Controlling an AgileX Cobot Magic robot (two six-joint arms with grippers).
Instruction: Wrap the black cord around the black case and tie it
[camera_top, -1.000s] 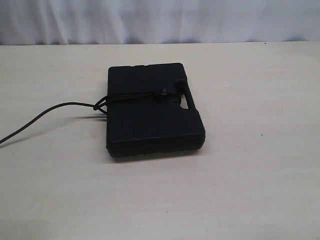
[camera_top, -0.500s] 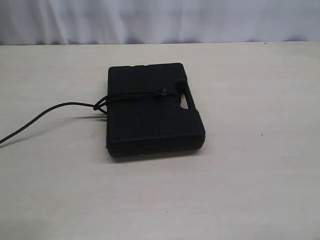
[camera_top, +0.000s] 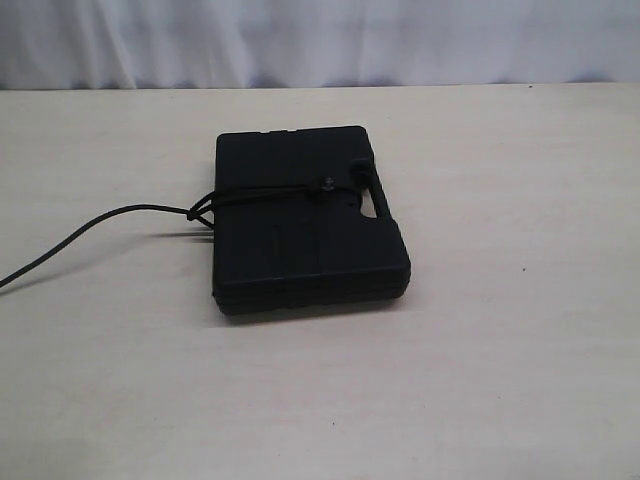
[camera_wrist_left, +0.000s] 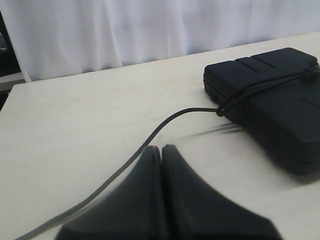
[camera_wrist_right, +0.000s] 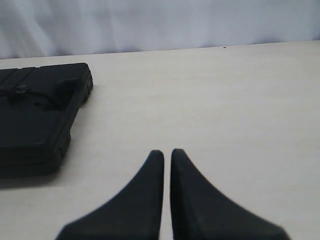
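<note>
The pale worktop (camera_top: 500, 380) carries the black case (camera_top: 305, 220), lying flat near its middle. The black cord (camera_top: 130, 209) crosses the lid, its tail trailing left over the worktop. The left fingers (camera_wrist_left: 150, 165) and right fingers (camera_wrist_right: 182, 170) are clenched on nothing, apart from the case.

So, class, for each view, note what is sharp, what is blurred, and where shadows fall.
Exterior view: soft, even light; the black case shows little surface detail and throws a faint shadow along its near edge. Left wrist view: the left tool is blurred up close, the black cord and case sharper. Right wrist view: the right tool is blurred, the case fairly sharp.
</note>
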